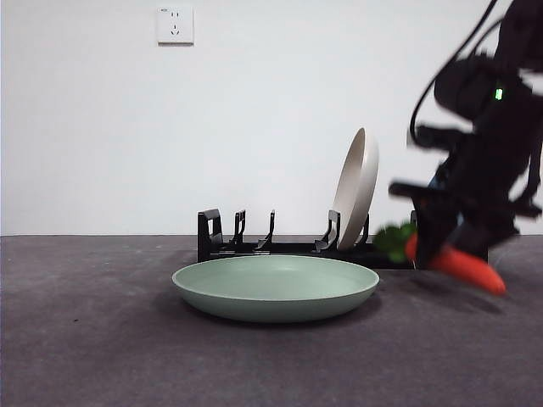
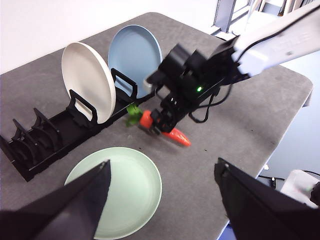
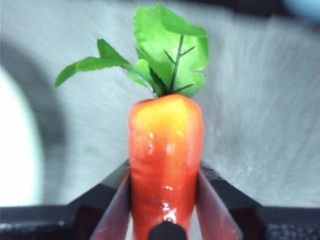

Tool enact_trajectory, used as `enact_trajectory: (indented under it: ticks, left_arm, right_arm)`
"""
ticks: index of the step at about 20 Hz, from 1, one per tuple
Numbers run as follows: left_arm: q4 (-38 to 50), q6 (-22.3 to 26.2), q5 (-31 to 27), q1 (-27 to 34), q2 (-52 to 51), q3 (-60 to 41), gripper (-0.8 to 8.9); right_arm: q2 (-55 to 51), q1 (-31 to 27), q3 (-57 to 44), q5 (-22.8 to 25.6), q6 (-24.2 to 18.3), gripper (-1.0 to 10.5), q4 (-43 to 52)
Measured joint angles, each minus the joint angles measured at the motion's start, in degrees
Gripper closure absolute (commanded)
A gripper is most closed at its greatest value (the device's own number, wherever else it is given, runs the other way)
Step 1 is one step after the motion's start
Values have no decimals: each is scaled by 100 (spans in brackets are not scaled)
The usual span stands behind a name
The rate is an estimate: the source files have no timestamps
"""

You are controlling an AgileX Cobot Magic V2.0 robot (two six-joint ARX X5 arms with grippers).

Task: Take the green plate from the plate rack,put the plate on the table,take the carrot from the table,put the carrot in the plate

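The pale green plate (image 1: 276, 287) lies flat on the grey table (image 1: 85, 339) in front of the black plate rack (image 1: 254, 242); it also shows in the left wrist view (image 2: 122, 190). My right gripper (image 1: 450, 246) is shut on the orange carrot (image 1: 462, 264), held in the air to the right of the plate, leaves toward the rack. The carrot (image 3: 165, 165) fills the right wrist view, clamped between the jaws. In the left wrist view the carrot (image 2: 167, 129) hangs beside the rack (image 2: 55, 132). My left gripper (image 2: 160, 200) hovers high above the table, open and empty.
A cream-white plate (image 1: 358, 186) stands upright in the rack, and a blue plate (image 2: 135, 55) stands in the slot beside it. The table's edge (image 2: 280, 145) runs close to the right arm's side. A wall socket (image 1: 175, 25) is on the back wall.
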Motion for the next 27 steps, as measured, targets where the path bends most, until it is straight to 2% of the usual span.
enact_trajectory:
  ticks: [4,7,11,17,20,21,24,25,27]
  left_arm:
    - [-2,0,-2,0,0,0,463]
    - [-4,0,-11,0,0,0,463]
    - [-26,0,-15,0,0,0,463]
    - [-201,0,-15,0,0,0,463]
    - [-247,0,-15,0,0,0,463]
    - [-251,0,-15,0,0,0,463]
    - [-254,0,-15,0,0,0,463]
    - [-258,0,-15,0,0,0,463]
    - [-302,0,-15,0,0,0,463]
  right_arm:
    - [-1021,723,26,-2,157,959,271]
    - [-789,1517,33,13,396,959,813]
    - [-127,2201,33,212,540,959,1620]
    - [1008,2413,33,315,664,959,1976]
    - [1106,2413,33,317,664,939,1991]
    - [1106,2417,33,317,664,883,1991]
    - [1106,2417,33,317,664,492,1982]
    - [1106,2417,33,317,664,402,1974]
    - [1093,2417,33,315,662,398,1978]
